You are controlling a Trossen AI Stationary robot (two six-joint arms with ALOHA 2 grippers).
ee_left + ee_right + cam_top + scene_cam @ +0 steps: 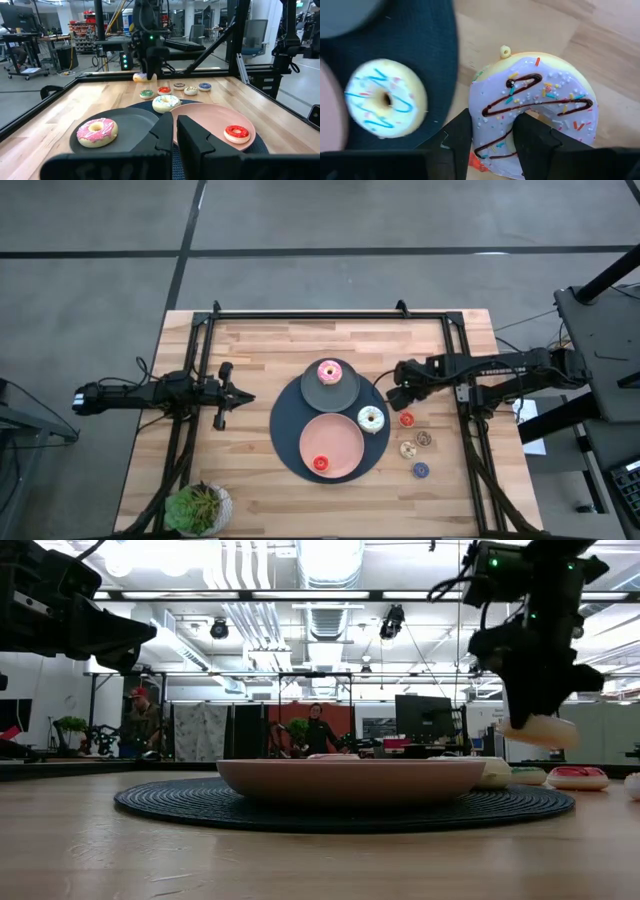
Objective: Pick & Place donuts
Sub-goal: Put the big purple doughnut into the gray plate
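My right gripper [396, 394] hangs over the table just right of the dark round mat [285, 425], shut on a lilac-frosted donut [535, 102], which also shows in the low view [540, 730]. A pink-frosted donut [328, 372] lies on the grey plate [345, 392]. A white donut [371, 419] lies on the mat's right side. A small red donut [320, 464] lies in the pink plate [340, 438]. My left gripper [243, 396] waits shut, level, left of the mat. My right gripper holds the lilac donut by one side of its ring [492, 132], one finger [535, 137] in the hole and the other [456, 140] outside. The fingers come from above, pointing steeply down. The donut hangs below them, tilted and lifted clear of the table.
Small donuts lie on the wood right of the mat: red [406, 419], tan [408, 449], brown [424, 439], blue [421, 470], and a green one [146, 93]. A potted plant [198, 507] stands at the near left corner. A black frame [330, 313] borders the table.
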